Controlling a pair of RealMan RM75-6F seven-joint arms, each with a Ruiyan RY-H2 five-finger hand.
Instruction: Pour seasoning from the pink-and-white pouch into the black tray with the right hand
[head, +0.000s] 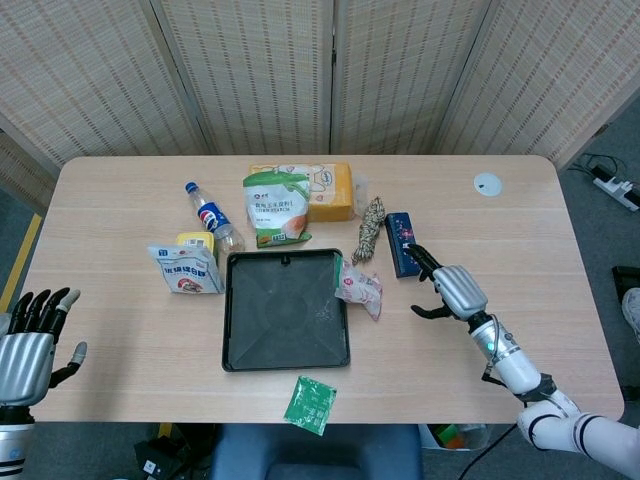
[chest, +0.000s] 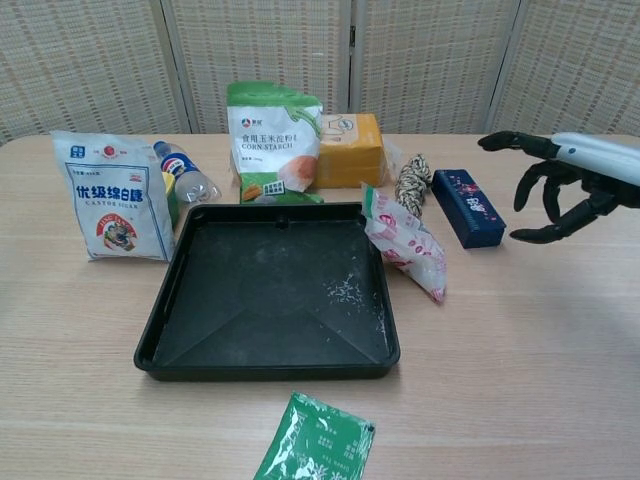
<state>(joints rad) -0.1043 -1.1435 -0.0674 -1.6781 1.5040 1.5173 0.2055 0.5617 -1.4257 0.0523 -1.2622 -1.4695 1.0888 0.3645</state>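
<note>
The seasoning pouch (chest: 405, 244) is leaned against the tray's (chest: 160, 310) right rim, with the corn starch bag (chest: 272, 141) behind.

Bare table (chest: 520, 340) is lying open right of the tray (chest: 160, 320). The blue box (chest: 468, 206), rope bundle (chest: 410, 184) and pouch (chest: 405, 246) are crowding its right rim.
</note>
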